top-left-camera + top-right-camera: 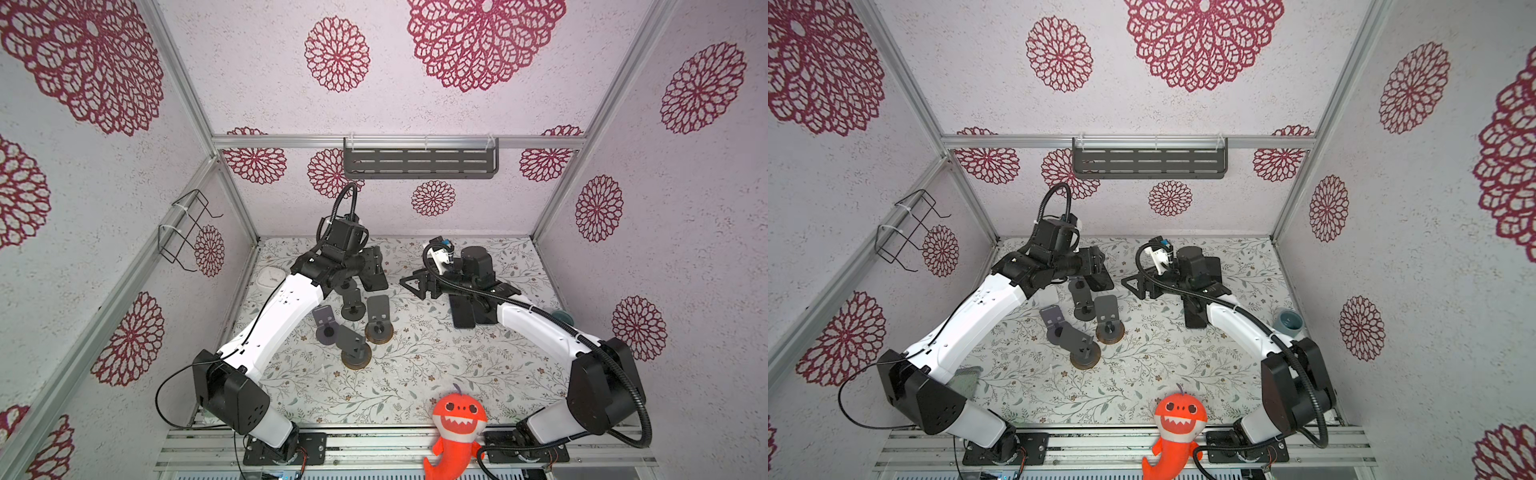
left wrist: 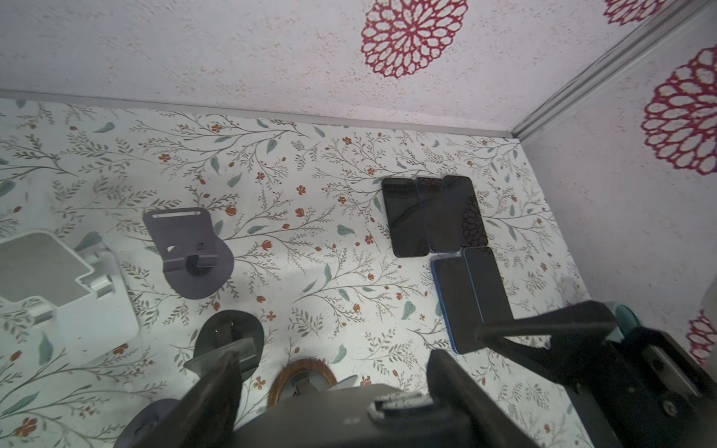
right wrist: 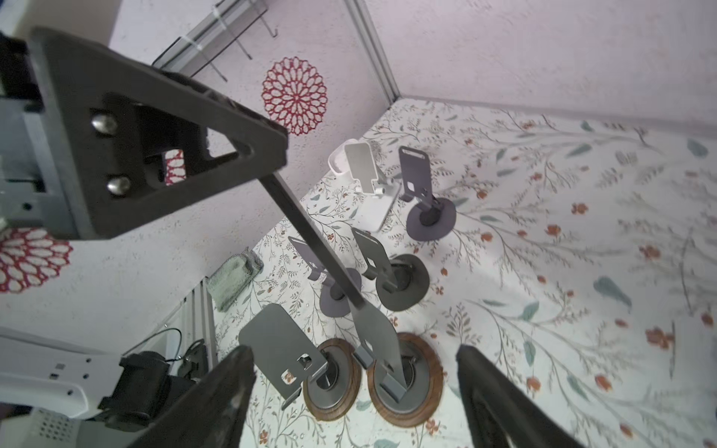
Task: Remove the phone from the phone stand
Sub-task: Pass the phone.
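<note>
You work in a lab test booth: an aluminium frame (image 1: 282,142) holds panels (image 1: 257,62) with flower wallpaper, and the left arm (image 1: 282,316) and right arm (image 1: 540,328) are bolted on rails (image 1: 374,440) at the front edge of the table (image 1: 415,365).

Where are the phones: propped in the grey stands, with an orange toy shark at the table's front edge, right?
No: the left wrist view shows the phones lying flat on the table, not in the grey stands. The orange toy shark is at the front edge.

No readable text, brand, number on phones (image 2: 403,217) or stands (image 2: 182,248).
</note>
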You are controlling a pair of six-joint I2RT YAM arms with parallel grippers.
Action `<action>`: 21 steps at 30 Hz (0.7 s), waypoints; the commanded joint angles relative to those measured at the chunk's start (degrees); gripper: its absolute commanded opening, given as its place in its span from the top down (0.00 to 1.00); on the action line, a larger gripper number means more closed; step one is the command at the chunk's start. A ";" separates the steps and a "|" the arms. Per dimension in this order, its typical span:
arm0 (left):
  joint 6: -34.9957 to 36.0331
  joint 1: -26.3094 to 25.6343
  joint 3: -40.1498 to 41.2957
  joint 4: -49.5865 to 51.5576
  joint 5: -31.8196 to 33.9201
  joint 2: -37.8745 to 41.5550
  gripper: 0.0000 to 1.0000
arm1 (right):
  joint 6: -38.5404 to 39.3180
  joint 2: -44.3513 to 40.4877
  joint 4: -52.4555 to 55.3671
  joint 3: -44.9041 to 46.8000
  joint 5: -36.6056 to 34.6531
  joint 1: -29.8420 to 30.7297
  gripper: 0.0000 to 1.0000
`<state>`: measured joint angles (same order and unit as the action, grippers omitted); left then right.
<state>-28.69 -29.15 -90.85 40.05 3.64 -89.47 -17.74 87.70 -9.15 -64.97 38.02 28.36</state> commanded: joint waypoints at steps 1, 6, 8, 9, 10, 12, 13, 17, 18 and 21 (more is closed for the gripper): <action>-0.03 -0.03 -0.67 -1.85 -6.18 2.10 0.38 | -1.51 2.70 -7.04 -2.65 1.44 0.51 0.26; -1.17 0.13 -0.03 -3.26 -8.70 2.21 0.38 | -6.60 6.27 -13.69 -3.39 5.53 1.85 0.37; -1.46 0.29 0.06 -3.56 -8.96 2.20 0.38 | -7.66 6.93 -15.12 -3.15 6.69 2.39 0.37; -1.66 0.32 0.14 -3.74 -9.15 2.18 0.38 | -8.07 7.15 -15.49 -2.98 6.94 2.61 0.37; -1.81 0.42 0.22 -3.99 -9.22 2.19 0.38 | -8.23 7.30 -15.79 -2.80 7.02 2.68 0.37; -2.06 0.42 0.24 -4.32 -9.30 2.01 0.38 | -8.76 7.34 -16.34 -2.49 6.99 2.73 0.37; -2.07 0.55 0.24 -4.41 -9.26 2.01 0.38 | -8.77 7.33 -16.39 -2.36 6.98 2.67 0.38; -2.65 0.62 0.41 -5.23 -9.52 1.89 0.38 | -9.38 6.96 -17.46 -1.84 7.44 2.73 0.45; -2.77 0.70 0.47 -5.54 -9.69 1.87 0.38 | -9.55 7.04 -17.63 -1.83 7.66 2.68 0.50; -3.02 0.72 0.50 -6.29 -9.81 1.74 0.38 | -10.34 7.48 -18.25 -1.74 8.27 2.75 0.64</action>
<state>-31.16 -28.49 -90.26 38.15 -5.15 -89.47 -27.07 95.70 -23.81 -66.67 44.40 30.92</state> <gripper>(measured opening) 0.746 0.382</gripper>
